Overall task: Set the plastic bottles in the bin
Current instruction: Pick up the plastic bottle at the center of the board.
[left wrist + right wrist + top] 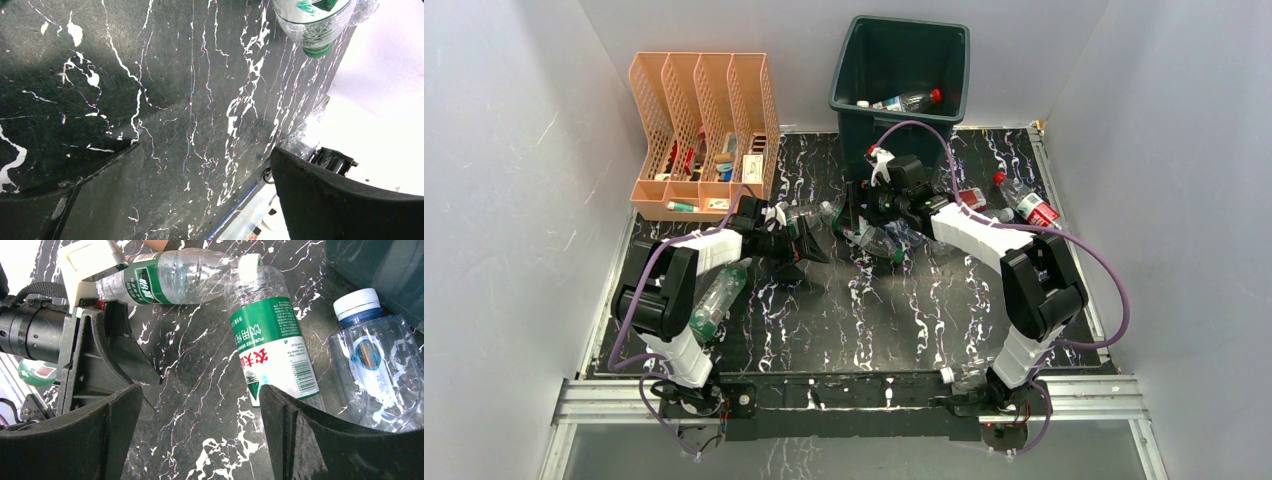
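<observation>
Black right gripper (200,395): spread wide, nothing held | green-label bottle (272,345): lying partly beneath one finger, mid-desk toward far edge | left gripper (200,155): wide, empty, close by | bin (854,80): far edge | risk: finger landing on bottle, rolling it off; arms clashing.

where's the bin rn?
Top view: the bin stands at the far edge of the table, right of centre, beside the peach organizer and just beyond the right hand.

dark green bin (852,125), peach organizer (649,100), black tabletop (874,320) veined white, clear bottle (272,345) with green-and-white label
</observation>
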